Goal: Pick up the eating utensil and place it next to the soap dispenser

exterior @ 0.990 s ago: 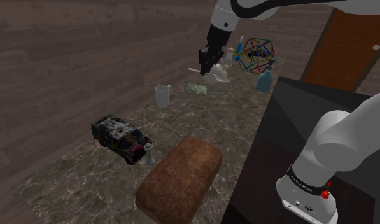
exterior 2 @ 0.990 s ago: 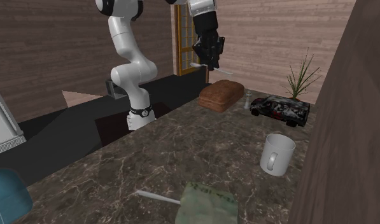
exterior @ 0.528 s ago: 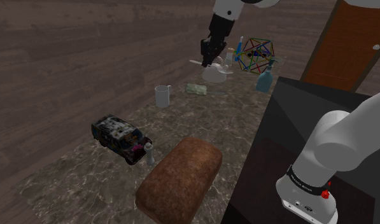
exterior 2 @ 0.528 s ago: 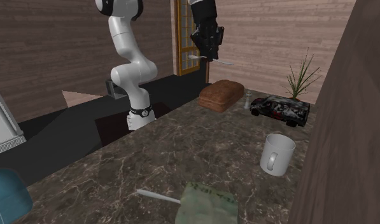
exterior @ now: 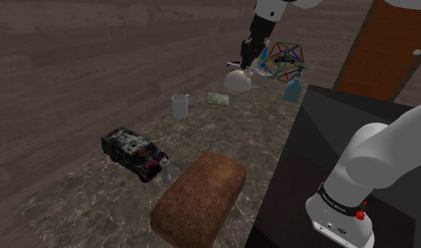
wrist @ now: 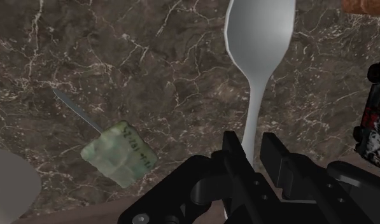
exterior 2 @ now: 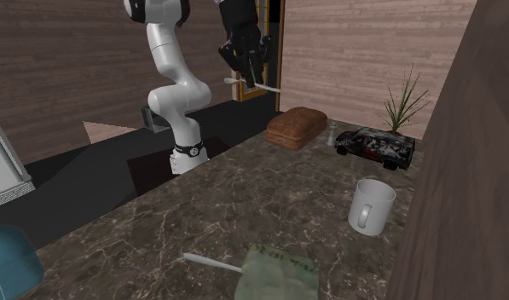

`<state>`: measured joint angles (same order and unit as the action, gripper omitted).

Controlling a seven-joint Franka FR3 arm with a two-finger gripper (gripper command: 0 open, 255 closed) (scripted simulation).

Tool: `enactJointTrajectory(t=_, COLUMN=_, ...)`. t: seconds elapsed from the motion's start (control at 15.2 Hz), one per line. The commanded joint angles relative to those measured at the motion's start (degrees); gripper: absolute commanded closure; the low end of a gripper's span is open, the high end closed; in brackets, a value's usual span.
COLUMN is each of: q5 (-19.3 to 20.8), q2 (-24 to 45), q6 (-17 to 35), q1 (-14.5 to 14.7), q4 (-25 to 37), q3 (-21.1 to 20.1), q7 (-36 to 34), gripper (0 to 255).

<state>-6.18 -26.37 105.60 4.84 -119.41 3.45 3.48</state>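
Observation:
A pale grey spoon (wrist: 258,38) is clasped by its handle between my black fingers, bowl pointing away from the hand. My gripper (exterior: 248,59) hangs shut on it above the far end of the marble counter (exterior: 230,137), a little to the shoulder view's left of the teal soap dispenser (exterior: 293,87). In the second exterior view the gripper (exterior 2: 248,70) is high up with the spoon (exterior 2: 254,84) sticking out level under it. The dispenser (exterior 2: 8,261) shows there at the lower left corner.
Below the hand lie a green packet (wrist: 119,153) with a thin stick and a white rounded thing (exterior: 237,79). A white mug (exterior: 180,106), a toy car (exterior: 133,149), a small bottle (exterior: 165,169) and a brown loaf (exterior: 199,197) sit along the counter. A coloured wire ball (exterior: 285,59) stands behind the dispenser.
The gripper has carried the spoon up and towards the shoulder view's right, closer to the dispenser; in the second exterior view it moved left. Nothing on the counter moved.

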Motion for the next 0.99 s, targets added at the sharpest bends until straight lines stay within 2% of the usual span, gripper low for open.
enactJointTrajectory(t=0.0, q5=0.4, q2=-0.1, q6=-0.9, q1=-0.9, q4=0.5, q3=2.3, q7=3.0, gripper=255)
enactJointTrajectory(t=0.46, q5=1.3, q2=2.5, q6=-2.7, q1=-3.5, q4=3.7, q3=10.1, q7=12.9, gripper=255)
enactJointTrajectory(t=0.92, q5=0.7, q2=8.2, q6=-4.8, q1=-5.8, q4=10.1, q3=18.1, q7=23.3, gripper=255)
